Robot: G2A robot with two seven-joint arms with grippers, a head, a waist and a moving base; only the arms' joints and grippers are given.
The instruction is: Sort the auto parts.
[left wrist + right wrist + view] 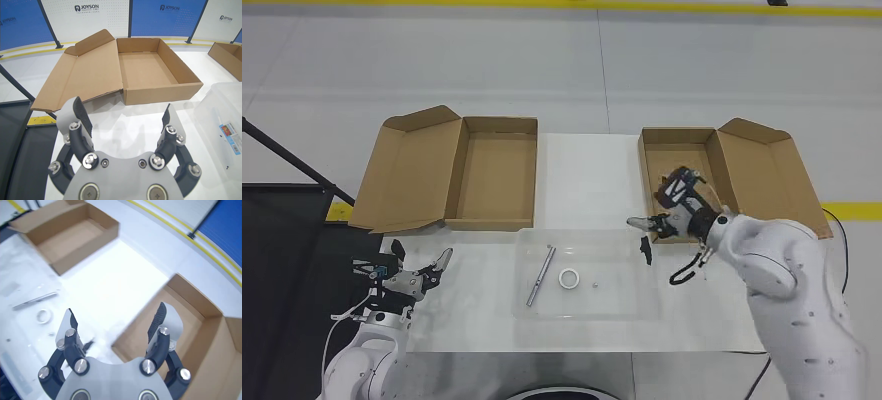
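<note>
A clear plastic tray sits at the table's front middle. In it lie a metal rod, a white ring and a tiny part. A small black part lies at the tray's right end. My right gripper hangs open and empty over the near left corner of the right cardboard box. The right wrist view shows the gripper, the rod, the ring and the black part. My left gripper is open and empty at the table's left edge, left of the tray.
The left cardboard box stands open at the back left with its lid flap folded out. The left wrist view shows it beyond the open gripper, with the tray's corner beside. The right box's flap folds out to the right.
</note>
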